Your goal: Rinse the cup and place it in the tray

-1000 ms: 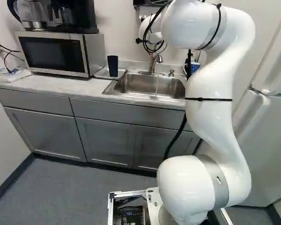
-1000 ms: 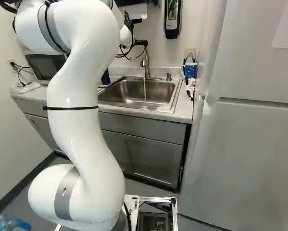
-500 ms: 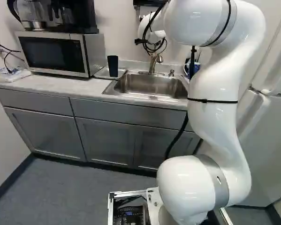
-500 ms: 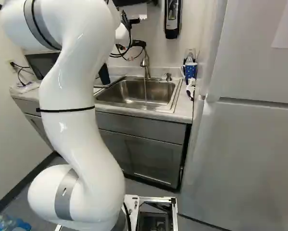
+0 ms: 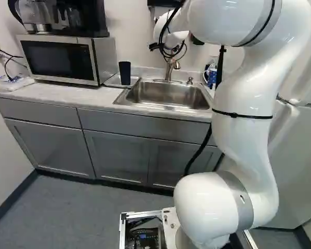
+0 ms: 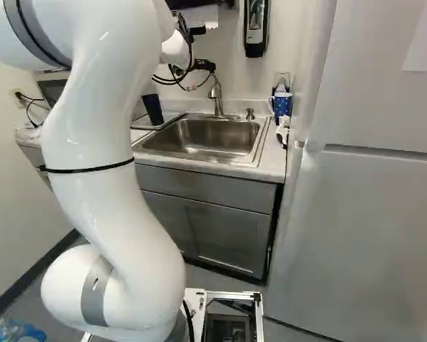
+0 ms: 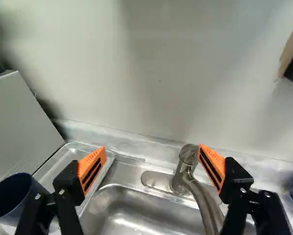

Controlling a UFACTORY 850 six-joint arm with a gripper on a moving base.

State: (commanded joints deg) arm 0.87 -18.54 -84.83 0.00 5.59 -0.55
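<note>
My gripper (image 6: 204, 65) is by the faucet (image 6: 215, 92), partly hidden behind the arm's wrist and cables. In the wrist view the gripper (image 7: 151, 155) is open with nothing held; the faucet (image 7: 187, 161) rises beyond it, close to the finger on the faucet's side. The dark blue cup (image 5: 125, 73) stands upright at the metal tray (image 5: 112, 79), left of the sink (image 5: 165, 96). The wrist view shows the cup's (image 7: 11, 198) open rim beside the opposite finger. No stream of water shows under the spout.
A microwave (image 5: 62, 59) with a coffee maker (image 5: 67, 18) on top stands left of the tray. Right of the sink is a blue patterned mug (image 6: 281, 105). A soap dispenser (image 6: 255, 28) hangs on the wall; a fridge (image 6: 370, 214) stands at the right.
The water stream seen under the faucet has gone. My arm's upper part has swung, rightward in the left base view and leftward in the right one; the gripper stays near the faucet.
</note>
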